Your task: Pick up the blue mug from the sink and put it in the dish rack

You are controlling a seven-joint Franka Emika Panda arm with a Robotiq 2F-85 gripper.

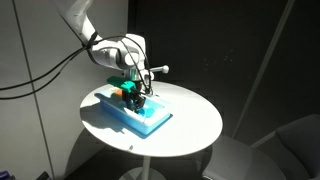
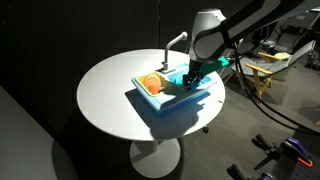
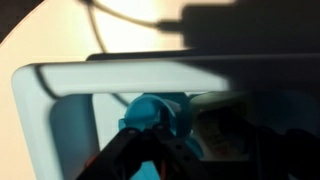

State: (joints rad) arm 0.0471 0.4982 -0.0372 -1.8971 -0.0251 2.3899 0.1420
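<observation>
We see a round white desk (image 1: 192,116) under the hand, carrying the light blue tray unit. Its recessed basin, the sink (image 3: 118,79), lies directly beneath the hand. The yellow dish rack (image 2: 152,84) forms the end of the unit away from the hand. It is well clear of the fingers in an exterior view.

The hand (image 2: 190,78) hangs low over the basin, pointing down into it. In the wrist view the blue mug (image 3: 158,112) sits inside the sink, right at the tips of the dark fingers (image 3: 122,158). These reach in on either side of it. The fingers look partly drawn in around the mug, but we cannot tell whether they have hold of it or only frame it.

We judge that the picking step is in hand and the mug is not yet lifted. Next we would need a firm squeeze on so small a cup. Then comes a straight lift clear of the basin wall and a short carry sideways to the yellow section.
</observation>
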